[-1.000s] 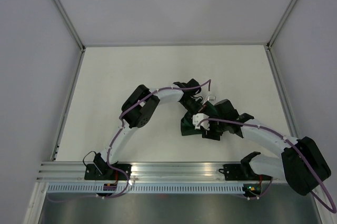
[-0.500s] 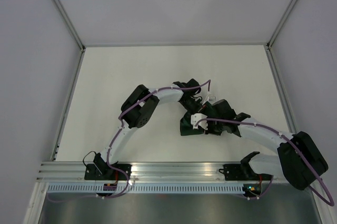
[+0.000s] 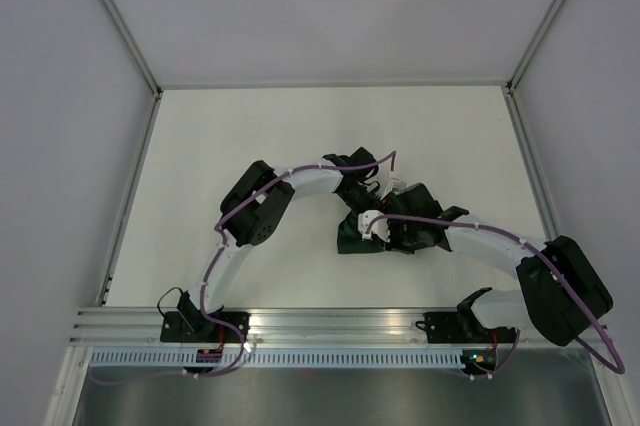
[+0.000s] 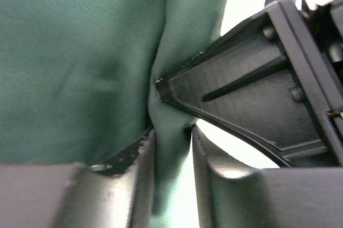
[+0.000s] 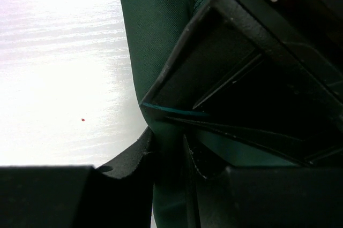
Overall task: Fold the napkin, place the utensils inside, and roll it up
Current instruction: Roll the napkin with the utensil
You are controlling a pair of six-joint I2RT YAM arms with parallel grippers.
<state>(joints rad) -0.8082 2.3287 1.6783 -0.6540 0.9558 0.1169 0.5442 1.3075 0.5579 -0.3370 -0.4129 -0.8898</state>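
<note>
The napkin [image 4: 80,62] is bunched up in a dark green heap around the middle of the table [image 3: 230,146], and both my claws are down on it, nose to nose.

A raised fold of the cloth runs straight into my left claw [image 4: 171,137], with one finger close on each side of it. The cloth fills the gap at the tips, but I cannot tell whether those fingers are really pinching it or only standing beside it. Most of the napkin spreads away to the left of that claw in its own camera, and my other claw presses into the same ridge from the right.

My right claw [image 5: 167,142] is clenched on the napkin. A narrow pleat is squeezed between its two fingers with no gap showing. In that camera the cloth climbs up from the fingers as a dark band, bare white table lies to its left, and the black body of my left claw sits just above and to the right, touching the fabric.

Compared with a second ago, the heap has stayed in much the same spot. My right arm has swung inward, and its big elbow joint now sits farther from the right wall. My left elbow has shifted slightly toward the left.
</note>
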